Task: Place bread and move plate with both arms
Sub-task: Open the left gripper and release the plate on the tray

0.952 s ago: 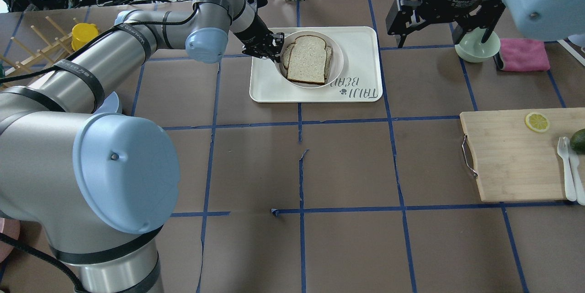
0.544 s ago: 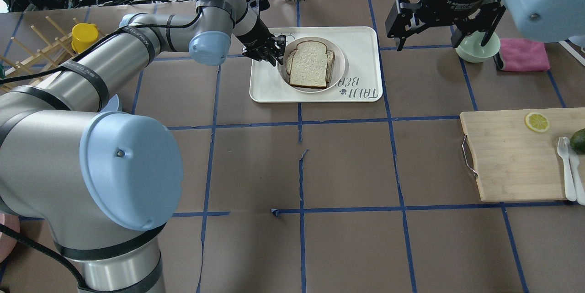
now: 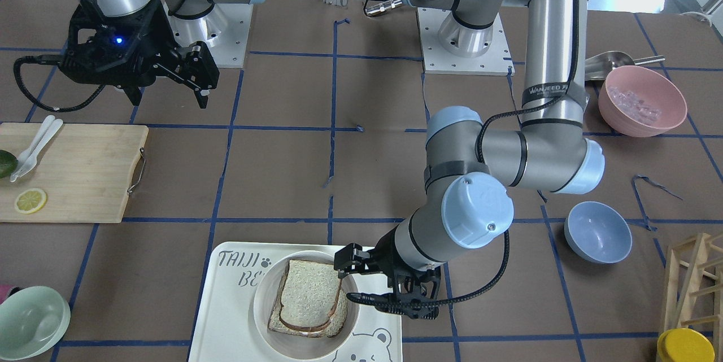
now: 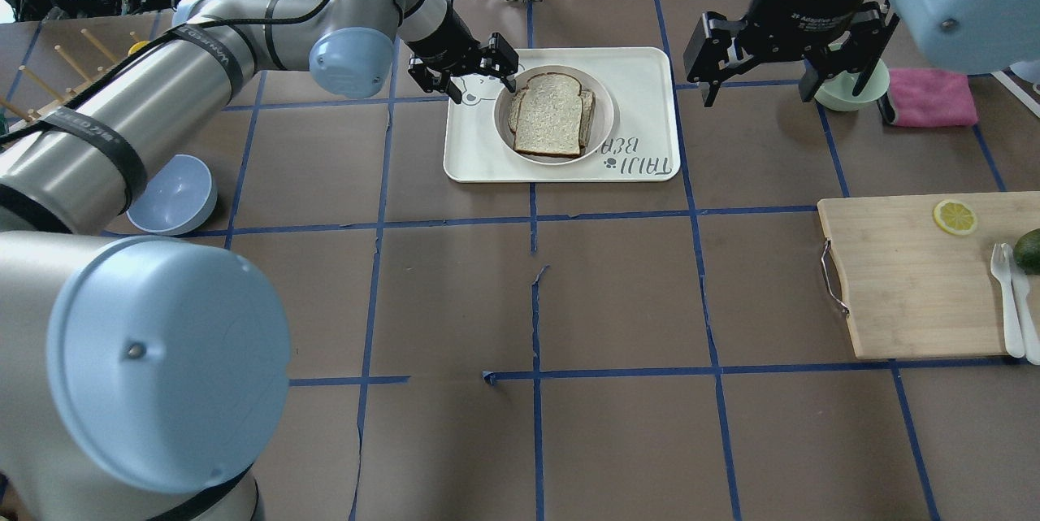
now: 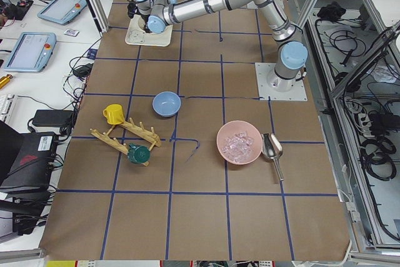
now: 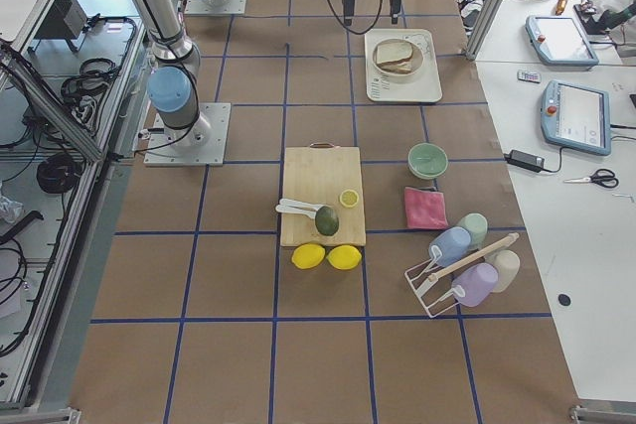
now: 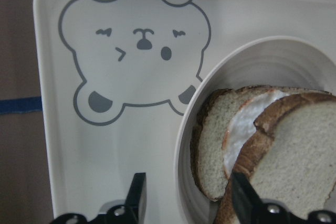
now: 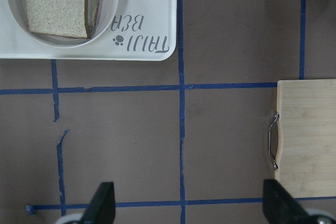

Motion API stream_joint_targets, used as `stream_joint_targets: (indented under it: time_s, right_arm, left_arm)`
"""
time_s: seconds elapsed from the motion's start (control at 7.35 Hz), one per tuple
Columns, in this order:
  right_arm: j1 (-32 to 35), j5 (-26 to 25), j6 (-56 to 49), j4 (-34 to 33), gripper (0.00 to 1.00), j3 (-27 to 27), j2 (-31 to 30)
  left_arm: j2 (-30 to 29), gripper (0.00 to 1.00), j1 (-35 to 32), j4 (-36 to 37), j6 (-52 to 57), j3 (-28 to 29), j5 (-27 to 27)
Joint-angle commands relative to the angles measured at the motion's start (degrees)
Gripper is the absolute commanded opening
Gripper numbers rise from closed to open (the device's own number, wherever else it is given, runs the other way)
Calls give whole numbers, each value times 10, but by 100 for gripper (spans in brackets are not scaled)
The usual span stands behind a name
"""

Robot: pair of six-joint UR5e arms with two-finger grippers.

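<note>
The plain bread (image 4: pixel 548 116) lies on top of an egg-topped slice (image 7: pixel 247 129) in the round off-white plate (image 4: pixel 605 110), which stands on the bear-printed tray (image 4: pixel 642 66). My left gripper (image 4: pixel 465 80) is open and empty, just left of the plate and above the tray. In the left wrist view (image 7: pixel 190 192) its fingers straddle the plate's rim (image 7: pixel 189 129) without touching it. In the front-facing view, the left gripper (image 3: pixel 370 283) sits beside the plate (image 3: pixel 265 305). My right gripper (image 4: pixel 757 97) is open and empty, raised to the right of the tray, and looks down on the bread (image 8: pixel 55 3).
A pale green bowl (image 4: pixel 853 86) and a pink cloth (image 4: pixel 930 98) lie behind the right gripper. A wooden cutting board (image 4: pixel 910 277) with a lemon slice (image 4: pixel 955 216) is at the right. A blue bowl (image 4: pixel 175 196) and a wooden rack (image 3: pixel 695 271) are at the left.
My left gripper was closed at the bread's left edge. It has opened and risen. The bread and plate shifted slightly right. The right arm barely moved.
</note>
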Motion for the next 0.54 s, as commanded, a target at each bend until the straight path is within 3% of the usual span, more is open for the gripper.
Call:
stream_joint_targets:
  time_s: [0.0,0.14,0.41]
  right_arm:
    - [0,-5,1,13,100,0,-1]
    - [-1,-6,-4,13,100,0,-1]
    - [-1,-4,-5,25,100,0,-1]
  left_arm:
    - [122,100,1,-124,2,-31,44]
    - [172,100,-1,-210,1,-32,50]
    - [251,100,-3,-312,-2,-36,64]
